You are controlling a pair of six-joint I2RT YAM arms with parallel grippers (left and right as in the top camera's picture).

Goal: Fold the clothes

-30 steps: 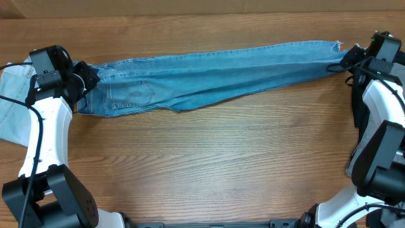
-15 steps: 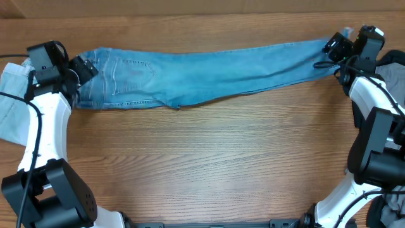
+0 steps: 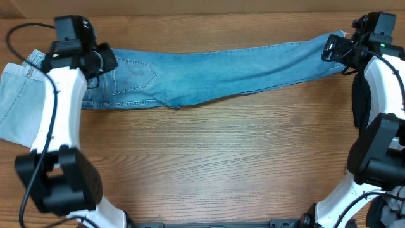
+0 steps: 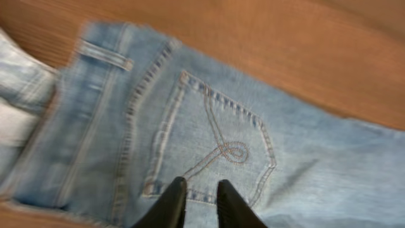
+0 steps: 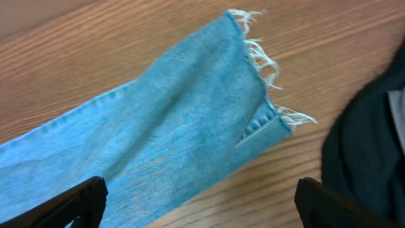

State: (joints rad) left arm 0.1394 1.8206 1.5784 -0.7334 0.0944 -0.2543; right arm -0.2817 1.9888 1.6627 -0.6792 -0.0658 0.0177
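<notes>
Long mid-blue denim jeans (image 3: 221,66) lie stretched flat across the back of the table, waist at the left and frayed hem (image 5: 259,57) at the right. My left gripper (image 3: 107,62) hovers over the waist end, above the stitched back pocket (image 4: 215,139). In the left wrist view, the left gripper (image 4: 201,187) has its fingers only narrowly apart, with nothing between them. My right gripper (image 3: 332,49) stands wide open over the leg just short of the hem. The right wrist view shows the right gripper (image 5: 201,193) empty, with the jeans (image 5: 177,126) lying free beneath it.
Pale-wash jeans (image 3: 16,101) lie at the table's far left edge, next to the waist of the blue pair. A dark garment (image 5: 373,139) lies just right of the hem. Bare wood table (image 3: 209,158) fills the middle and front.
Both grippers let go of the jeans, which dropped flat and slid slightly toward the back. The left arm swung right over the waist and its fingers narrowed again. The right gripper is now wide open.
</notes>
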